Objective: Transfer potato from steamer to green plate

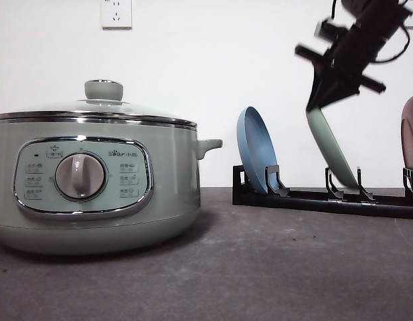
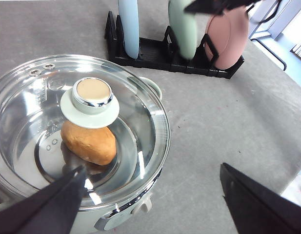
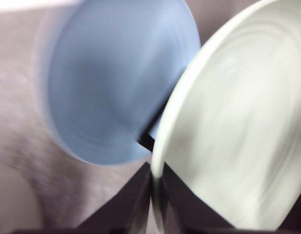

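Low table-level front view; overhead left wrist; right wrist close on the green plate [image 3: 238, 126].

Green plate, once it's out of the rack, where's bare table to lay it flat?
Free: the grey table right of the steamer, in front of the rack. Crowded: the rack, where the right end effector grips the green plate beside the blue plate.

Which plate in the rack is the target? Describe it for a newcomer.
Right of the steamer stands a black rack holding upright plates. The green plate is the middle one, between the blue plate and pink plate, its rim clamped by the right gripper.
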You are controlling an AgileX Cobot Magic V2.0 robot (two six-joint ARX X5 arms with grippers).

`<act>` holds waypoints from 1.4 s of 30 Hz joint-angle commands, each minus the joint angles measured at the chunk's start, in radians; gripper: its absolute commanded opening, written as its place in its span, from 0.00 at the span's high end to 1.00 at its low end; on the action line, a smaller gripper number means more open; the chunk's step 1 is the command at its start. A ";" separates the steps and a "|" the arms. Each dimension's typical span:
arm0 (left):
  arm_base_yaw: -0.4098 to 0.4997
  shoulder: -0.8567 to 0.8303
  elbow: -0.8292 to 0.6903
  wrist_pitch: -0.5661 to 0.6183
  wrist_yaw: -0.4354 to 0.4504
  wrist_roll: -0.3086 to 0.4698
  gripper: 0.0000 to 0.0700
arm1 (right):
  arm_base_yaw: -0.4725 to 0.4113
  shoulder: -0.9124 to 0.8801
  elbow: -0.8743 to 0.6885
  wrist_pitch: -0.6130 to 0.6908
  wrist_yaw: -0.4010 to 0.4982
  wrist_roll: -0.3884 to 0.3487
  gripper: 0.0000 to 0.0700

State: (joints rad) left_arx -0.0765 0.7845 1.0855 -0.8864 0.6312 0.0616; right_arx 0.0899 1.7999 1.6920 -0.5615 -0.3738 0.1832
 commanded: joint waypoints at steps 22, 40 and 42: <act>-0.002 0.006 0.022 0.011 0.006 0.001 0.20 | 0.081 -0.425 0.025 -0.273 -0.022 -0.169 0.99; -0.002 0.006 0.022 0.011 0.006 0.001 0.20 | 0.570 -0.450 -0.218 -0.621 0.412 -0.290 0.99; -0.002 0.006 0.022 0.012 0.006 0.001 0.20 | 0.624 -0.450 -0.287 -0.597 0.445 -0.283 0.99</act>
State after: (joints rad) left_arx -0.0765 0.7845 1.0855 -0.8860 0.6312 0.0616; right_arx 0.6891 1.3415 1.4107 -1.1761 0.0555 -0.0979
